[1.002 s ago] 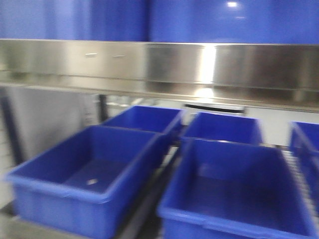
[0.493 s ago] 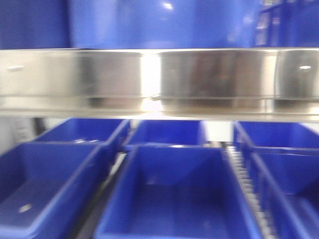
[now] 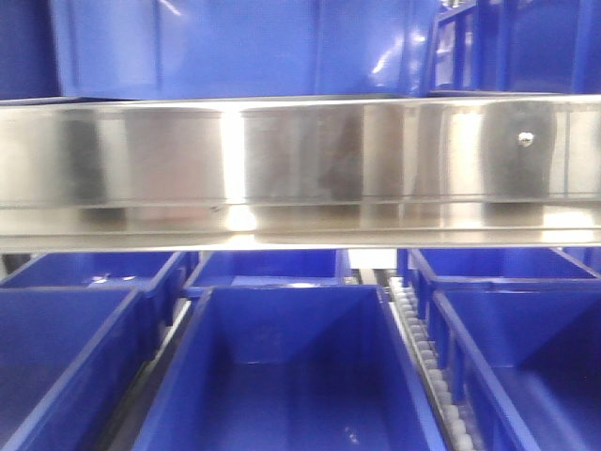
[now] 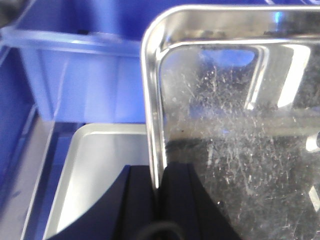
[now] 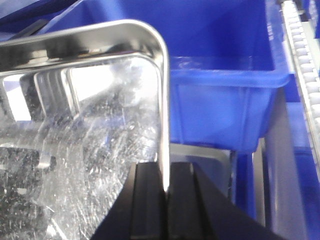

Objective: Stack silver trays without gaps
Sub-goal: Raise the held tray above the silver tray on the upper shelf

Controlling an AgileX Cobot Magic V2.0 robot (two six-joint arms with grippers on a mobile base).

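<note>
Both side rims of the upper silver tray (image 4: 235,125) are clamped by left gripper (image 4: 159,185) and right gripper (image 5: 165,185); it's held over the lower tray (image 4: 100,165). Probably to be lowered square and nested flush next.

shelf rail (image 3: 300,160): brushed silver, bright glare streaks | bins (image 3: 291,366) above and below shelf rail: solid blue | rollers (image 3: 425,362) below shelf rail: white beaded row | scratched silver tray (image 4: 235,125): mirror-bright, fine white scuffs, blue reflections | matte silver tray (image 4: 95,175): pale grey | left gripper (image 4: 159,185), right gripper (image 5: 164,187): black
</note>
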